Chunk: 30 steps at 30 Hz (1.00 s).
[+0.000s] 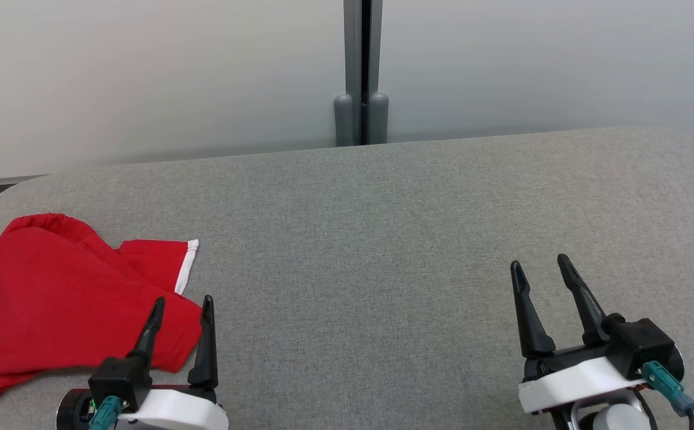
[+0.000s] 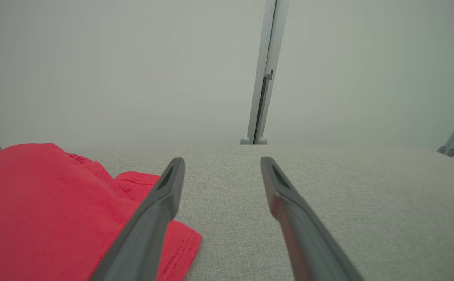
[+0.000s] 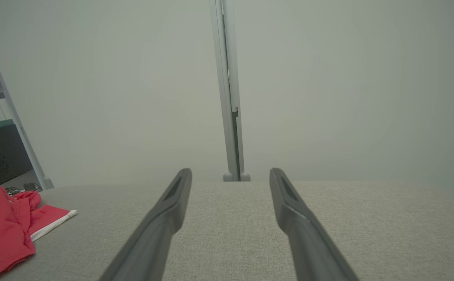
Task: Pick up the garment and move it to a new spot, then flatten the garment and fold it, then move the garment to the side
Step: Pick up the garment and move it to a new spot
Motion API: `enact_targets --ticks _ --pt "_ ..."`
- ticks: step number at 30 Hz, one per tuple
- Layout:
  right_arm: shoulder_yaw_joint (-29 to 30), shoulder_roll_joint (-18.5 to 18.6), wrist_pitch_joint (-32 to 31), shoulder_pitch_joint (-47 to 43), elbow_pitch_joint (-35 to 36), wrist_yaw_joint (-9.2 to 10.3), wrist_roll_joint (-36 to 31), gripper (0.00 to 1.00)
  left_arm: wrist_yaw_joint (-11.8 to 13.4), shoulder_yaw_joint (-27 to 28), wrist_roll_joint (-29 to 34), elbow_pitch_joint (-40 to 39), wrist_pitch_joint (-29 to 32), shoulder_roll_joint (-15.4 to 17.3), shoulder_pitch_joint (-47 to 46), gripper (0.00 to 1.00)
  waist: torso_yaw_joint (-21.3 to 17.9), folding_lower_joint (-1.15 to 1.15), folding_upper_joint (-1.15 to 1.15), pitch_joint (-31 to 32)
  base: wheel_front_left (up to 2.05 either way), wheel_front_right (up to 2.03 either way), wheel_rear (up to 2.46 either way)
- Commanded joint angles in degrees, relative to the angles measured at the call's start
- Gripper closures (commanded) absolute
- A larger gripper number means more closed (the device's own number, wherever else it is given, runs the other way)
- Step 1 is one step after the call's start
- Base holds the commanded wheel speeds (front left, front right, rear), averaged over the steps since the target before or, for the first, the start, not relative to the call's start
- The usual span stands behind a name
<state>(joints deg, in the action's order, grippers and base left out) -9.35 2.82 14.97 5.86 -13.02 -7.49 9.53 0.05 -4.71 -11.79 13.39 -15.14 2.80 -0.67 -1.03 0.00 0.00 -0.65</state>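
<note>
Red rumpled garment (image 1: pixel 54 298), grey woven table (image 1: pixel 412 239)

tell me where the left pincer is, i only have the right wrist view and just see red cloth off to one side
Observer: The left pincer hangs open at the near right corner of the red garment.
Operator: holding any of it
Observer: No. One finger is over the cloth, the other over bare table; nothing sits between them.
Operator: how far left does the cloth go
Observer: In the head view it runs out past the picture's left edge.
</note>
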Motion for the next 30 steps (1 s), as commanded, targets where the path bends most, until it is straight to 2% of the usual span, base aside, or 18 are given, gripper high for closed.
enact_targets --ticks 1,9,14,21,30 --pt "0.23 0.14 0.34 0.22 -0.2 0.0 0.35 0.0 0.1 0.05 0.45 0.03 -0.02 0.18 -0.03 0.0 0.0 0.0 0.0 0.05 0.0 0.0 0.0" --pt "0.29 0.13 0.34 0.04 -0.43 0.0 0.6 0.0 -0.08 -0.23 0.16 0.21 -0.02 0.18 0.06 0.0 0.22 0.0 0.0 0.28 0.0 0.0 0.0" --pt "-0.15 0.12 0.33 -0.29 -0.48 0.0 0.63 0.0 -0.04 -0.32 0.09 0.45 -0.02 0.19 -0.48 0.0 1.84 0.0 0.0 0.22 0.0 0.0 0.0" --pt "-1.8 0.12 0.22 -0.26 -0.73 0.0 1.35 0.0 -0.44 0.58 0.84 1.08 -0.02 0.18 -0.86 0.0 6.28 0.0 0.0 -0.15 0.0 0.0 0.0" --pt "-4.13 0.14 0.22 -0.36 -1.5 0.0 2.18 0.0 -0.82 2.54 1.13 1.05 -0.02 0.17 -0.82 0.0 14.34 0.0 0.0 0.31 0.0 0.0 0.0"
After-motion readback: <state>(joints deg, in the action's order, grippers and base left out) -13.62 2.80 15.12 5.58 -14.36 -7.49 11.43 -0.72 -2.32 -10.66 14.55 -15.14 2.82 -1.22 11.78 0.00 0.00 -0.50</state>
